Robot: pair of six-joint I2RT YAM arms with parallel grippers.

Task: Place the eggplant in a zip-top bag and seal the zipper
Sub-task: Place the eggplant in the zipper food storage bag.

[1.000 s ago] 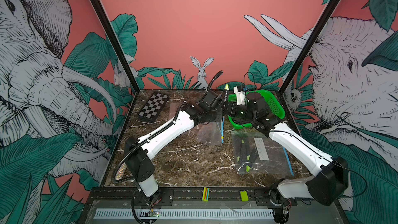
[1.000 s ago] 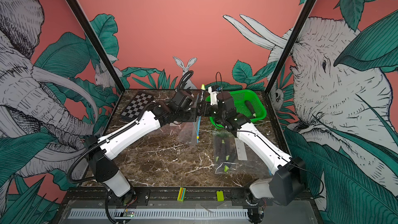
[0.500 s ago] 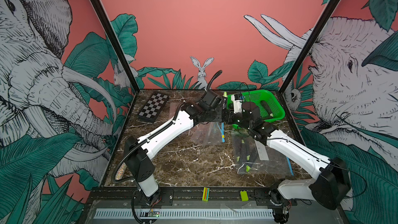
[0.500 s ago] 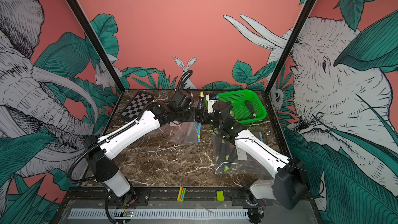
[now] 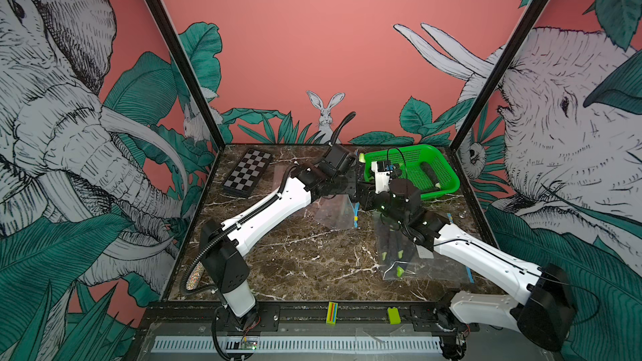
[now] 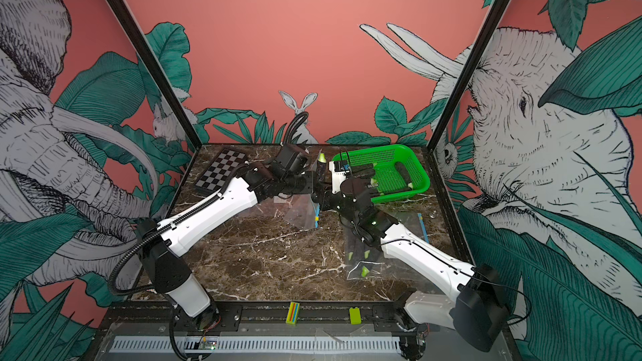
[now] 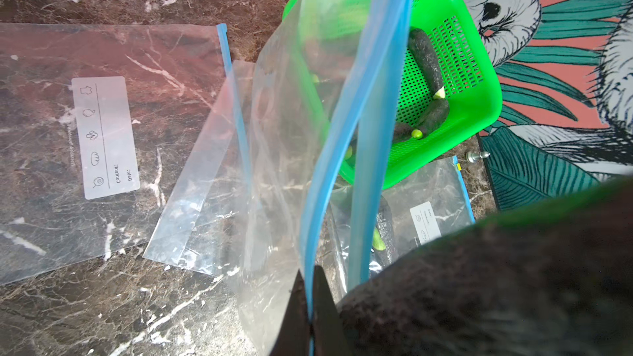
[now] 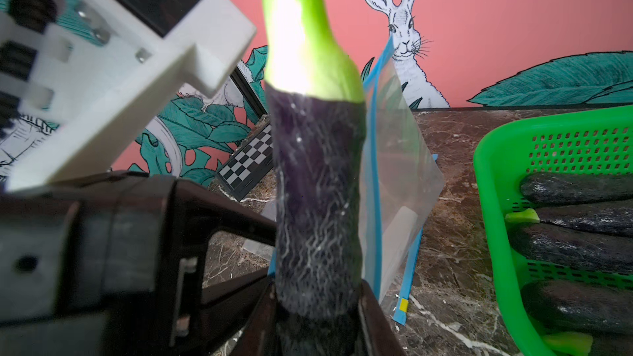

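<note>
A clear zip-top bag (image 7: 294, 114) with a blue zipper hangs from my left gripper (image 7: 310, 303), which is shut on one zipper strip; the other strip stands apart, so the mouth gapes. In both top views the bag (image 5: 335, 211) droops to the table below the left gripper (image 5: 351, 184). My right gripper (image 8: 317, 303) is shut on a dark purple eggplant (image 8: 317, 200), stem end pointing away from the jaws. The eggplant (image 7: 496, 285) sits right beside the free strip. Its green tip (image 6: 322, 158) shows above the grippers. Whether it is inside the mouth I cannot tell.
A green basket (image 5: 448, 175) at the back right holds several more eggplants. A filled bag (image 5: 396, 255) lies under the right forearm. An empty flat bag (image 7: 68, 131) and a checkerboard (image 5: 247, 171) lie to the left. A small bolt (image 7: 476, 155) sits near the right edge.
My right gripper has lowered the eggplant a little beside the bag's mouth. The left gripper has kept the bag up almost in place.
</note>
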